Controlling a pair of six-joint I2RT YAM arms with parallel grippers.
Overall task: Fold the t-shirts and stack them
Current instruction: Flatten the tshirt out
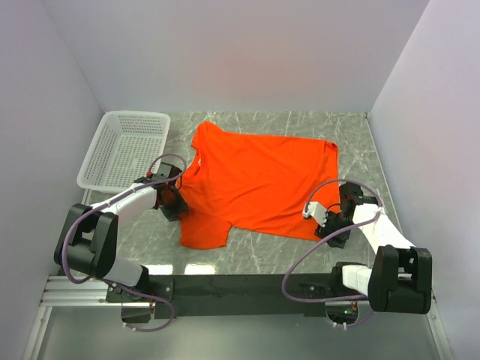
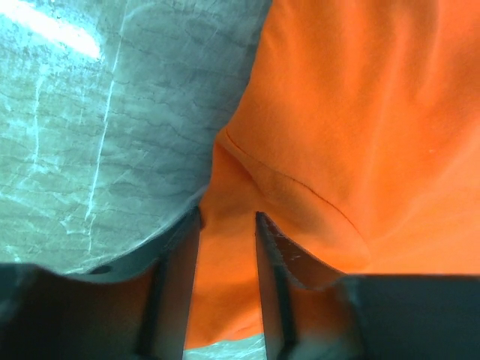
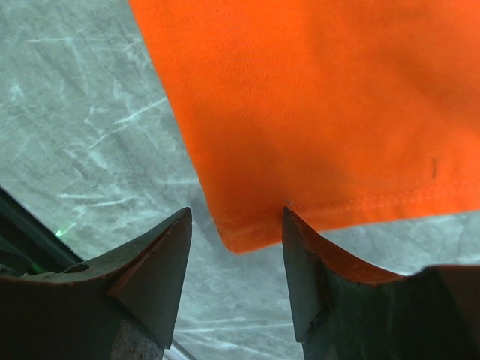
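Claws both stood part-open, gripping nothing: your left gripper (image 2: 227, 219) straddled the sleeve seam of the t-shirt (image 1: 259, 184), spread flat on the table (image 1: 352, 129); your right gripper (image 3: 236, 217) bracketed its hem corner, likely for pinching a fold.

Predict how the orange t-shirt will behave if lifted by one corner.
Probably floppy: the t-shirt lies flat with soft creases, so it should drape and sag. Likely light, being thin cloth. Pushed, it may bunch on the table rather than slide whole.
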